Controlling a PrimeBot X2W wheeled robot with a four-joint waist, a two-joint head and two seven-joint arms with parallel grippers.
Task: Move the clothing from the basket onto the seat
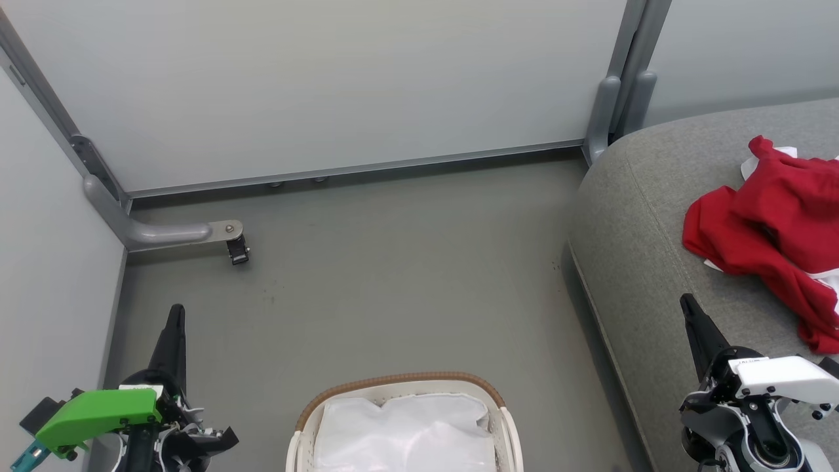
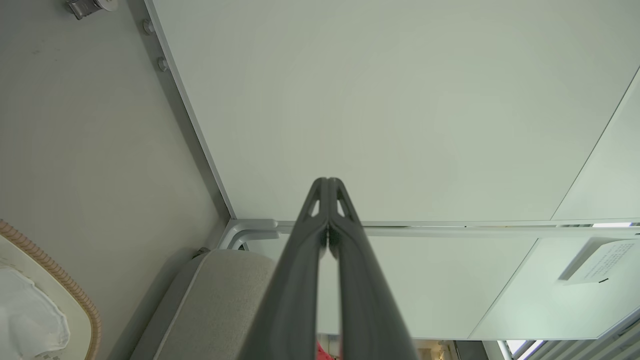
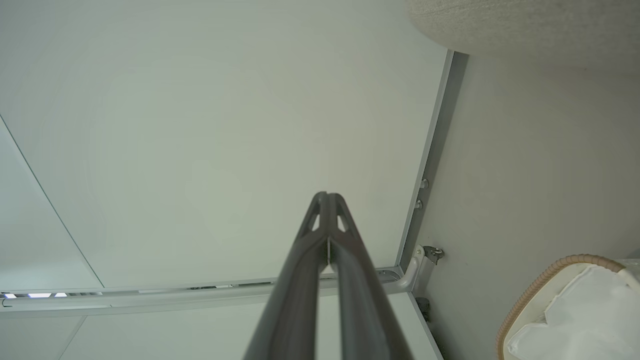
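**Wall panels**: pale, closing the corner ahead of both tools, with a metal rail along their base.

**Floor**: grey and smooth. It runs from between the tools out to the panels.

**Seat**: grey upholstery with a rounded corner and a stitched seam. Its edge runs just left of the right tool, which sits over the cushion.

**Clothing**: a red heap with white at its edges, lying on the seat. It is beyond and to the right of the right tool, apart from its tip, and is cut off by the right edge of the head view.

**Basket**: between the tools, nearer the robot than either tip, with a tan rim. The white liner shows inside, and there is no red in the part seen. The near half is out of frame, so its contents can't be told.

**Left tool**: fingers pressed together and holding nothing. It hangs over the floor left of the basket.

**Right tool**: likewise together and empty.

**Bracket foot**: beyond the left tool, slightly to its right.

**Step in hand:** the move looks done or nearly so, and this reads as check and stand clear.
- Inspect the basket's hidden half before calling it finished.
- If red turns up, part the fingers above the rim and drop straight in.
- Pinch the cloth, not the liner.
- Lift until the hem clears the rim, then swing to the seat.

**Edges and room:**
- The basket rim and the seat's corner seam are the likely snag lines.
- The side panel stands close on the left tool's outer side, so room there is tight.
- The free swing is forward and centre.
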